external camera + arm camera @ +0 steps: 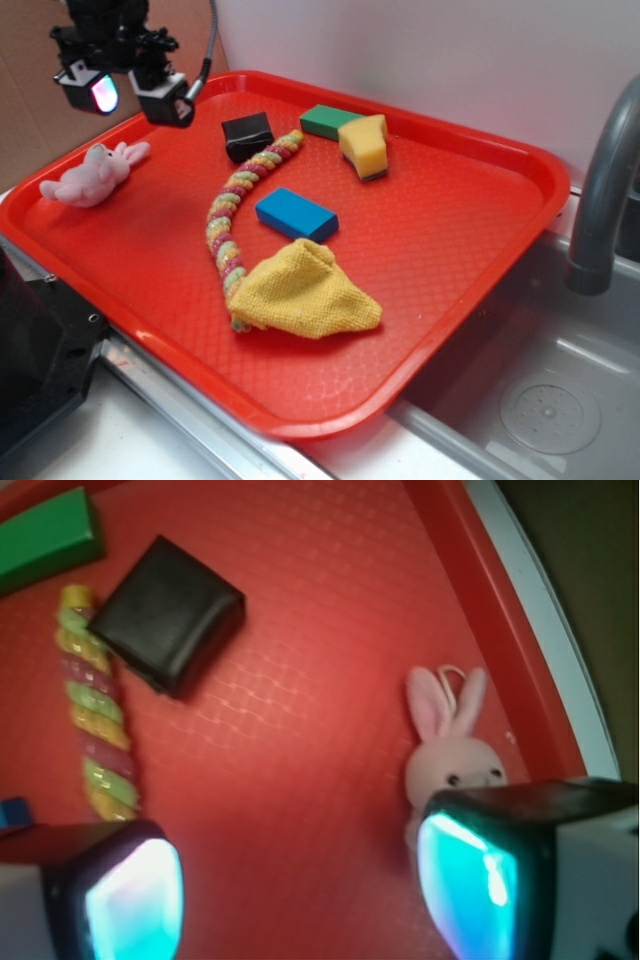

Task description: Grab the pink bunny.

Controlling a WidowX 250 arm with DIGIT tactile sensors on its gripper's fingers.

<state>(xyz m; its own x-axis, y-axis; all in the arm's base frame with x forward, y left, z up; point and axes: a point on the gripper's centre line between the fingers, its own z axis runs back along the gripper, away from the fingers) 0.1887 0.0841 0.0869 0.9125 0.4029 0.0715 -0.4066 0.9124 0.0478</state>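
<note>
At the tray's far left corner, in the exterior view, the small pale-pink fuzzy plush bunny (95, 174) lay on the red plastic tray (460, 250) near its rim, below and just left of the raised claw (130, 95), ears pointing toward it. In the wrist view, the claw (300, 880) hung spread and empty; the bunny sat partly behind one finger, off-centre, its long axis running away from the camera.

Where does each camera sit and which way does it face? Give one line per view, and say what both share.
Exterior: off the tray's near corner, looking down across the red tray toward the back wall; the gripper hangs at upper left above the pink bunny.
Wrist: on the arm, looking down past the open gripper; both glowing fingertips frame the bottom edge.
Shared: the pink bunny, black block, braided rope, green block.
</note>
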